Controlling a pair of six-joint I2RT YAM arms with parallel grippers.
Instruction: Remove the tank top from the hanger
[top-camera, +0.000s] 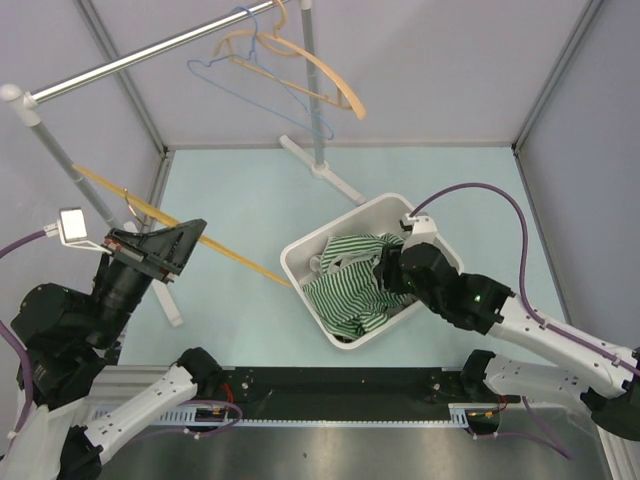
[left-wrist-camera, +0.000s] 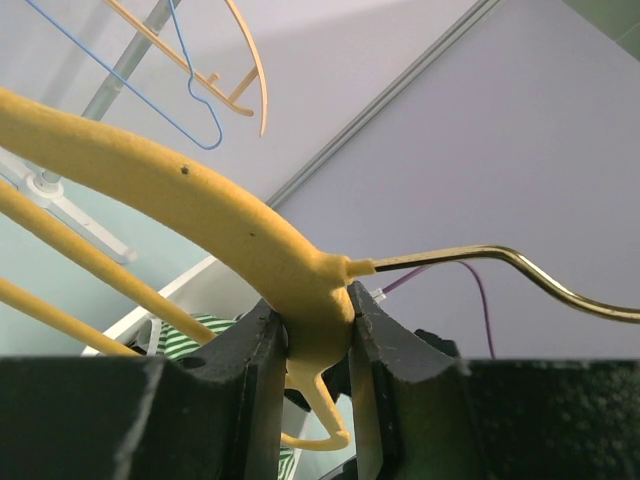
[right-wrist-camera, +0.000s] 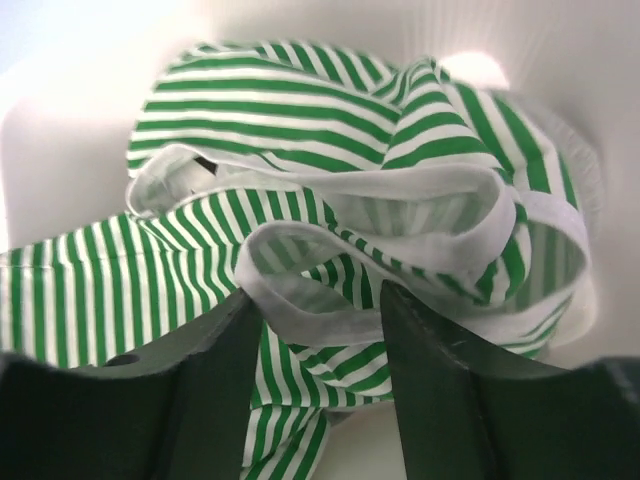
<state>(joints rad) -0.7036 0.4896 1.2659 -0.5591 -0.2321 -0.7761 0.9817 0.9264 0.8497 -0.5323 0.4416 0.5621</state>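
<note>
In the white bin (top-camera: 298, 262) right of centre: the green-and-white striped tank top (right-wrist-camera: 330, 200), bunched in a heap and wholly off the yellow hanger (left-wrist-camera: 200, 210). Gripped bare by the left gripper (left-wrist-camera: 318, 320), with both fingers pressed hard on the plastic neck just below the metal hook. Low over the heap, the right gripper (right-wrist-camera: 320, 310), fingers spread, with a white-edged fold between them but, by the look of it, not clamped.

Judged to be at the letting-go stage, the garment already delivered. To finish well:

- Hold the right fingers wide and lift straight up, watching for a strap or hem loop snagging on a fingertip and dragging cloth back over the bin wall.
- Rise slowly at first, and pause at any sign of fabric coming along.
- Hold the left pinch firm and the hanger steady, well apart from the bin, to stop its long arm sweeping into the rack leg (top-camera: 168, 303) or the bin rim.
- Steer clear of the rail (top-camera: 150, 48) with its blue wire hanger (top-camera: 215, 72) and orange hanger (top-camera: 330, 72).

No brand, label or legible writing to report on cloth, bin, hangers or arms
</note>
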